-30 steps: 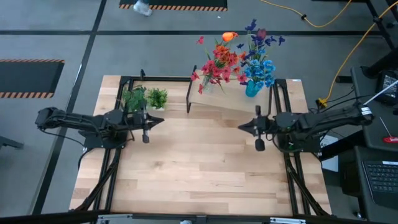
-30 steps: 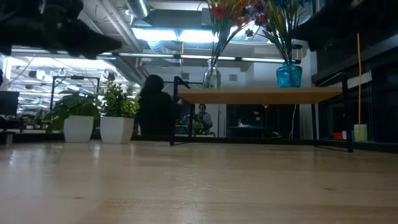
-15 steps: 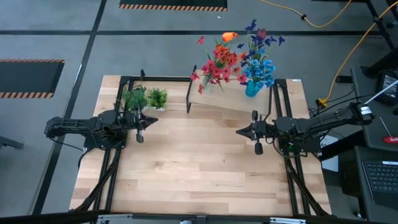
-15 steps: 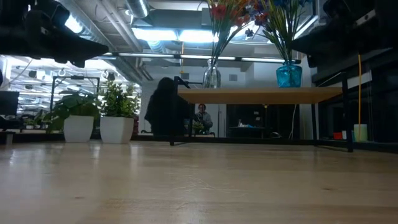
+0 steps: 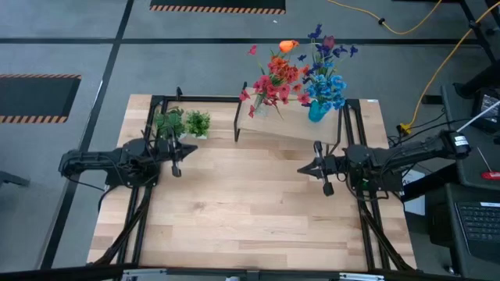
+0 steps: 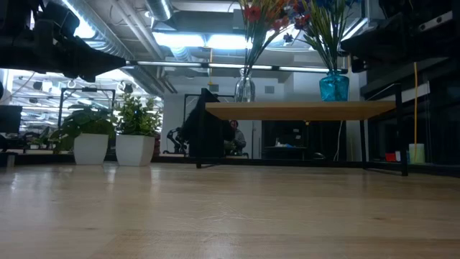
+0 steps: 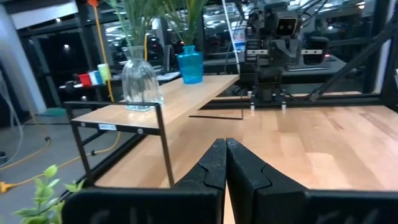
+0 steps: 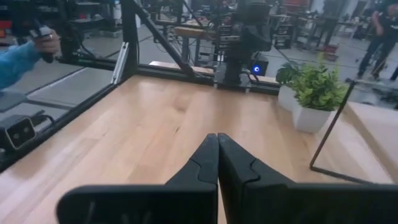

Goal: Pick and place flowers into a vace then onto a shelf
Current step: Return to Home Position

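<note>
Light wood makes the shelf (image 6: 302, 110), which stands on thin black legs at the far side of the table (image 5: 250, 218). Two vases stand on it, apart from each other. The transparent glass vase (image 7: 141, 84) holds the red and orange flowers (image 5: 273, 78), and the blue glass vase (image 7: 189, 63) holds the blue and purple flowers (image 5: 324, 84). Two small potted plants (image 5: 183, 123) stand on the table beside the shelf. The left gripper (image 7: 226, 144) hovers over the left part of the table near the plants, jaws pressed together and holding nothing. The right gripper (image 8: 217, 138) hovers over the right part, in front of the shelf, jaws also together and empty.
</note>
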Available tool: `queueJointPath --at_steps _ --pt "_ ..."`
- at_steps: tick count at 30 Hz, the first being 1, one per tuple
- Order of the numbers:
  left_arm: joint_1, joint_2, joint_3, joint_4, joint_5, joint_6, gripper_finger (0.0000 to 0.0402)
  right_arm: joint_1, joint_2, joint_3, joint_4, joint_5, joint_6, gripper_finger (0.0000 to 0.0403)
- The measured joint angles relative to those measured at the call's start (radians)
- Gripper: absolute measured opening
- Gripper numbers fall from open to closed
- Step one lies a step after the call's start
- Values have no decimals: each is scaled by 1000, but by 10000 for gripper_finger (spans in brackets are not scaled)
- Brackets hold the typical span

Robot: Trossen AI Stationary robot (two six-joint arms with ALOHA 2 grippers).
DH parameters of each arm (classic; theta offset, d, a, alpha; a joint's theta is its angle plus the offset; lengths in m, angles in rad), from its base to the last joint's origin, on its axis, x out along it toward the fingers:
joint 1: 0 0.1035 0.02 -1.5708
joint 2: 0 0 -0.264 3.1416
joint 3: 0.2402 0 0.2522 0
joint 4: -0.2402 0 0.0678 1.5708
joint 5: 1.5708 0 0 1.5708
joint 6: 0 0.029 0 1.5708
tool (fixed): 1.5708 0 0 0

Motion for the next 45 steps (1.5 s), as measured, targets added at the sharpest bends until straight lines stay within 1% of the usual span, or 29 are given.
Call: queueJointPath --at_steps 4,6,9,12,16,18,20,25,29,35,39,42,45 --pt "39 0 0 0 -2 2 2 -73 -14 0 -12 -73 -27 1" --pt "57 0 0 0 -3 2 3 -113 -41 0 -53 -113 -33 1" --pt "82 0 0 0 3 2 1 -157 -104 -4 -123 -125 -42 1" --pt "99 1 0 -1 21 2 2 -184 -180 -60 -69 -126 -43 1" --pt "121 2 0 -1 23 2 2 -200 -276 -171 68 -126 -14 1" --pt "131 2 0 -1 23 3 1 -206 -315 -192 100 -126 -20 1" --pt "142 2 0 -1 23 3 1 -212 -341 -193 97 -126 -19 1" --pt "162 3 0 -1 23 16 5 -213 -346 -194 7 -126 29 1" --pt "167 3 0 -1 23 29 3 -212 -330 -199 18 -124 33 1" --pt "167 3 0 -1 24 -11 4 -212 -327 -199 30 -67 60 10" --pt "167 3 0 -1 24 -62 8 -212 -327 -199 29 -66 88 22" --pt "167 3 0 -1 24 -66 7 -212 -327 -199 29 -65 115 26" --pt "167 3 0 -1 24 -68 4 -212 -327 -199 29 -65 102 27"
